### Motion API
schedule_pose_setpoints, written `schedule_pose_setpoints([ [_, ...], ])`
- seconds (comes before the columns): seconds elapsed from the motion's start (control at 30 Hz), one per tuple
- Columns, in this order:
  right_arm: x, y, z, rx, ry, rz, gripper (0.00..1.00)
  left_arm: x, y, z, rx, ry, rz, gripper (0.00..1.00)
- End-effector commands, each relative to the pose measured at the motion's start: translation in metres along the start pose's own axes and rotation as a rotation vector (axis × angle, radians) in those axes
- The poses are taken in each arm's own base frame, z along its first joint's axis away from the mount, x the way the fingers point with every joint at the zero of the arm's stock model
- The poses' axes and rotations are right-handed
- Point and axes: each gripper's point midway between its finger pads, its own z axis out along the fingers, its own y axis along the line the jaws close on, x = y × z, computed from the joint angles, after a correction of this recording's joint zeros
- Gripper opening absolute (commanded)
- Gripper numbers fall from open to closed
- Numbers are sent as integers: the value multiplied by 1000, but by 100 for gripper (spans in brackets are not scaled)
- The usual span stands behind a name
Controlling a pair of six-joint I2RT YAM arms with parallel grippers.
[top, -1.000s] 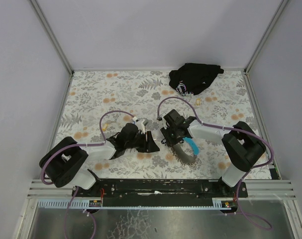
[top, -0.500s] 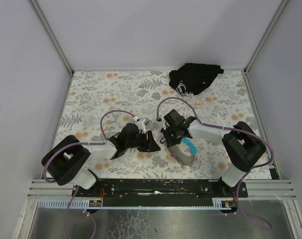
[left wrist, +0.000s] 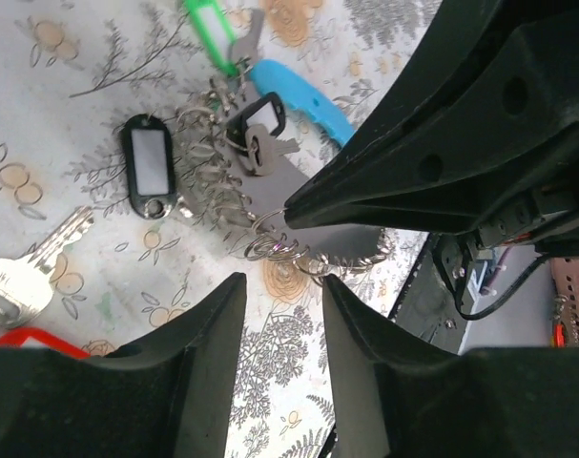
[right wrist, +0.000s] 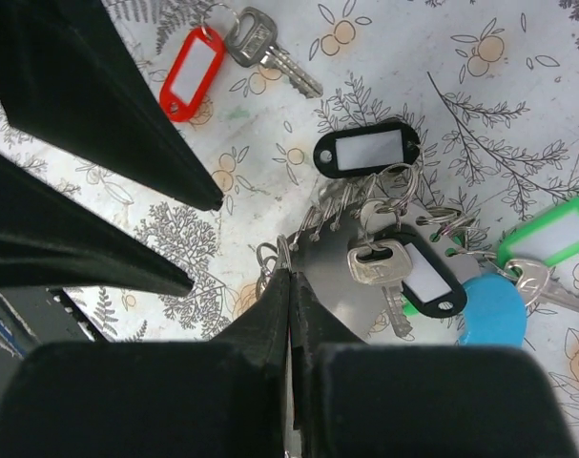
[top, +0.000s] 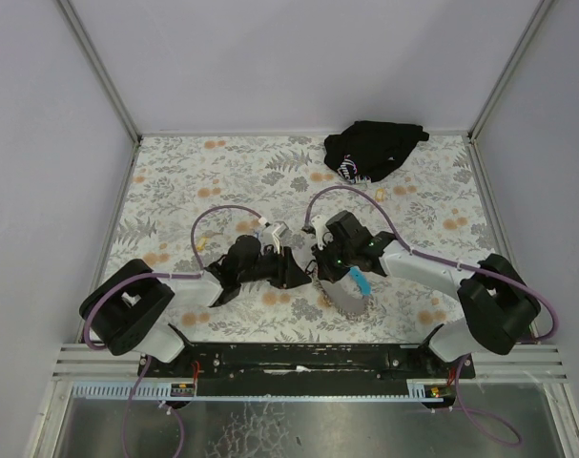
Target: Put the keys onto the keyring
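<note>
Floral counter [top: 175,181] under pale walls carried everything. Two end effectors met over its middle. The right end effector [right wrist: 289,277] was clenched, its tips pressed together on the ring [right wrist: 273,256] as far as we could tell. The left end effector [left wrist: 282,284] hung just beside, part open, grasping nothing. One flat plate, grey with a blue handle, lay under them. It looked stiff and flat, and we judged it would move as one piece rather than fold. We counted three keys: the red key [right wrist: 270,43] lying apart, the green key [right wrist: 547,284] and the black key [right wrist: 377,267] near the plate. They looked light, stiff and slippery, so the plastic tags seemed the easier hold. Tags numbered four; a second black tag [right wrist: 365,150] showed no key. The ring sat at the plate's edge among small wire loops we could not count. It looked thin and springy, best pinched across its wire.
</note>
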Motion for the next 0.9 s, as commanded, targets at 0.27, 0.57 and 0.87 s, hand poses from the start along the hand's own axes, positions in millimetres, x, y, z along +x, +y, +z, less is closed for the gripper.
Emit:
schedule_pose_setpoints([
  [0.27, -46, 26, -41, -107, -227, -182, 0, -37, -30, -18, 230, -138, 234, 34],
  [0.57, -46, 32, -50, -127, -256, -223, 0, -43, -44, -24, 283, -153, 365, 30],
  [0.87, -46, 34, -51, -144, -257, -227, 0, -44, -50, -17, 334, -127, 395, 25],
])
